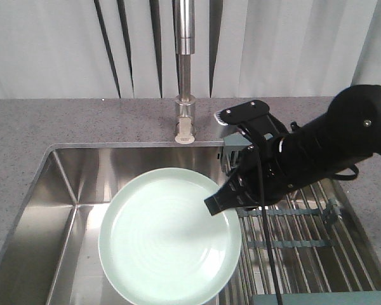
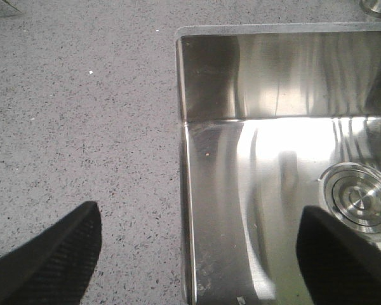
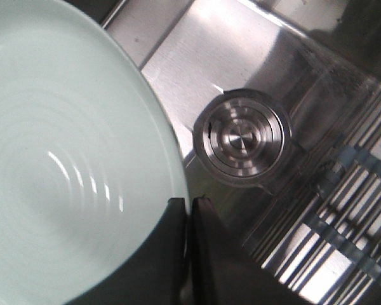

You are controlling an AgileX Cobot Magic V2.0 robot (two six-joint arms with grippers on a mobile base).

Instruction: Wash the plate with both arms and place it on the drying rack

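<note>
Plate (image 1: 168,238) is pinched at its rim by right hand (image 1: 212,204) and held over sink (image 1: 57,210). Left hand (image 2: 197,254) is spread wide, empty. Drying rack (image 1: 305,235) is not yet loaded; wash progress cannot be told.

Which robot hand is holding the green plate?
The right gripper: its fingers pinch the rim of the plate. The left gripper is open and empty, above the edge of the sink.

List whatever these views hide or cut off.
Plate: left part cut off by the right wrist view's edge.
Drying rack: far part hidden behind the right arm, front view.
Left pincer: only its tips show, left wrist view.
Faucet: top cut off, front view.
</note>
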